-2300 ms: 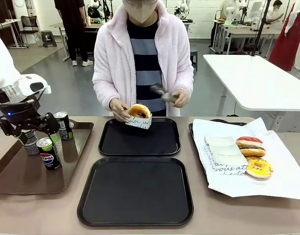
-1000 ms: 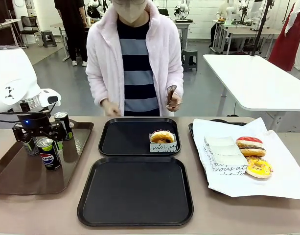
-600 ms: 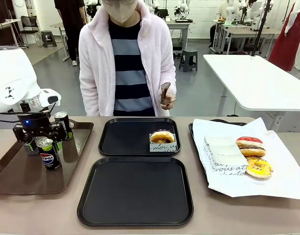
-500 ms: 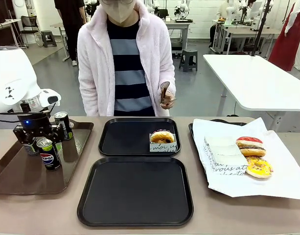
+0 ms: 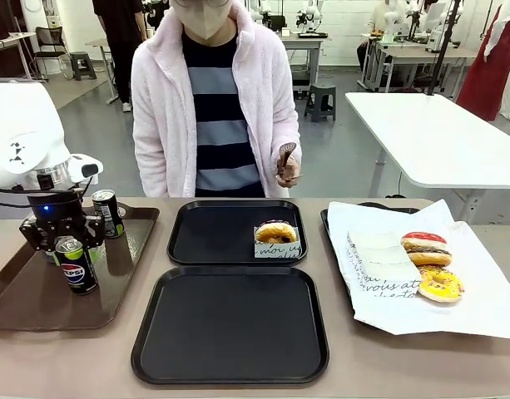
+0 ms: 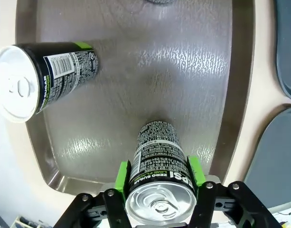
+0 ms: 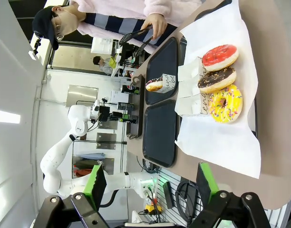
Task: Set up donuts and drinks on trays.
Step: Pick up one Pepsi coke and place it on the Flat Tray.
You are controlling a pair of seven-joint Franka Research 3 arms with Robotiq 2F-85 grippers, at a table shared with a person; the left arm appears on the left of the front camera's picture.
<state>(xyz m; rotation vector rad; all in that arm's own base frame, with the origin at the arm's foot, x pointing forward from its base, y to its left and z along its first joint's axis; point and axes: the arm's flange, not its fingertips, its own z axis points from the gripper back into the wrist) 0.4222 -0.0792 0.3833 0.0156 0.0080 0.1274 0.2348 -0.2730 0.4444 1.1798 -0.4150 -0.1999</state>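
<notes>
Here, left gripper (image 6: 158,172) clamps the Pepsi can (image 5: 75,268) over the brown tray (image 5: 38,312); right gripper (image 7: 151,179) gapes empty. Next move, likely: carry it right of that tray, onto the near black tray (image 5: 230,332).

The tan counter (image 5: 404,366) carries four trays. Take the near black tray (image 5: 230,326): a second black tray (image 5: 213,234) sits just behind it, a brown tray (image 5: 38,301) left of it, a paper-lined tray (image 5: 324,220) right of it.
</notes>
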